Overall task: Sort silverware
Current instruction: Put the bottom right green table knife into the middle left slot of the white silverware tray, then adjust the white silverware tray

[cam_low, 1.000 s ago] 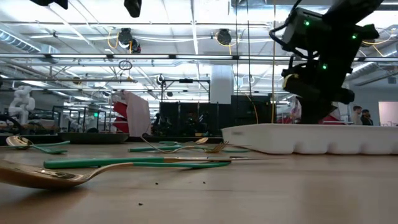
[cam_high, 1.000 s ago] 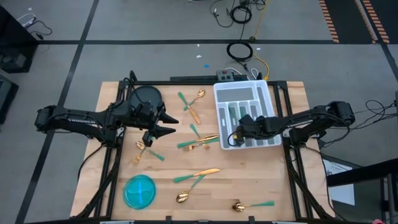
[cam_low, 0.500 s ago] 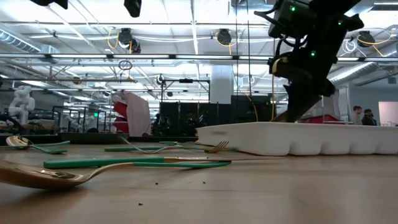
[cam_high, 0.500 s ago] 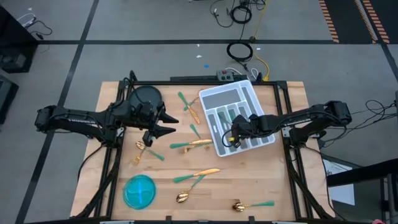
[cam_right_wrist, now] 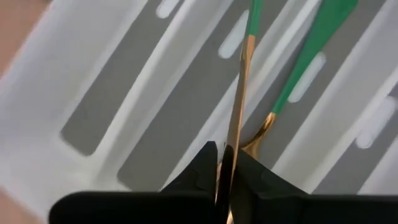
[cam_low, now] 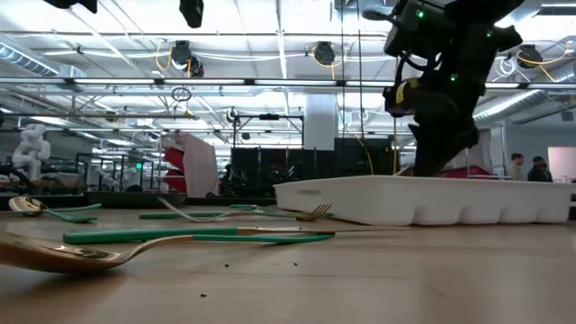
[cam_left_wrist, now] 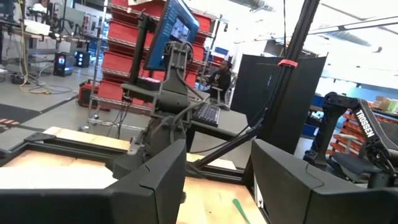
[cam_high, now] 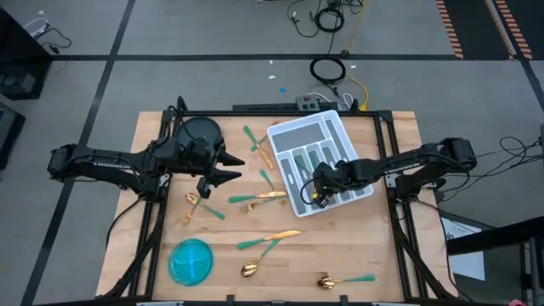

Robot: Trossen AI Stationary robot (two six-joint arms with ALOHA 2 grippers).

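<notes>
The silverware has gold heads and teal handles. Several pieces lie loose on the table, among them a fork (cam_high: 262, 197), a pair (cam_high: 270, 240), a spoon (cam_high: 347, 279) and pieces (cam_high: 259, 146) near the far edge. More lie in the white tray (cam_high: 293, 136). My right gripper (cam_high: 316, 194) reaches down into the tray's near end, shut on a knife (cam_right_wrist: 239, 93); in the low view its fingertips are hidden behind the tray wall (cam_low: 423, 202). My left gripper (cam_high: 228, 170) hovers open left of the tray, its fingers (cam_left_wrist: 155, 180) apart. My right gripper pinches the knife's gold blade (cam_right_wrist: 234, 134) between its two fingers, which lie along the blade. It comes from above, slanting down into the tray. The teal handle (cam_right_wrist: 254, 15) points away from the fingers over the tray's slots. Whether the knife rests on the tray, I cannot tell.
A round blue bowl (cam_high: 190, 260) sits near the table's near left corner, and a black round object (cam_high: 198, 133) lies at the far left. A second teal-handled piece (cam_right_wrist: 305, 56) lies in a slot beside the knife. Bare wood shows right of the tray.
My right gripper has moved toward the table's left, staying shut inside the tray. The tray has slid left with it and turned, its far end swinging left, and it now stands askew closer to the loose fork. The loose fork beside it has shifted left.
</notes>
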